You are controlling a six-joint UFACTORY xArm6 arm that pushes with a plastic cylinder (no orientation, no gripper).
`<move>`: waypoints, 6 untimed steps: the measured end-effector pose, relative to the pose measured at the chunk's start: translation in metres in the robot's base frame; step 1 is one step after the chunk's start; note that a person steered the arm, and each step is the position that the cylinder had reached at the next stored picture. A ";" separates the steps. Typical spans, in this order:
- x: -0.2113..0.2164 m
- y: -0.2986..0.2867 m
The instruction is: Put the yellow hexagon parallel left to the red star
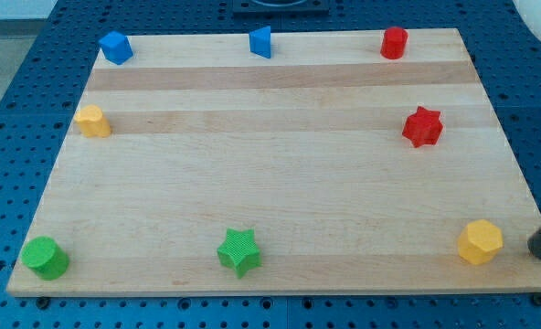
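Dark rod at the view's right edge, my tip (pixel 537 249) probably low, mostly cropped

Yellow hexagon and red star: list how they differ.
The yellow hexagon is yellow with flat sides; the red star is red with pointed arms. The yellow hexagon sits near the board's bottom right corner; the red star lies higher, by the right edge. My tip is just right of the yellow hexagon, far from the red star. Both rest flat on the wooden board.
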State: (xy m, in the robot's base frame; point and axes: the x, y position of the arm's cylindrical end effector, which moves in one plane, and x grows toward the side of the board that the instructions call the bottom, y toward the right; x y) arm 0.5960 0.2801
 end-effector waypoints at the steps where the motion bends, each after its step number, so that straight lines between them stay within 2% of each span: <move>1: 0.008 -0.011; 3: 0.005 -0.066; 4: -0.001 -0.075; 6: -0.038 -0.090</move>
State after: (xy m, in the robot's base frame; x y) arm 0.5581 0.1905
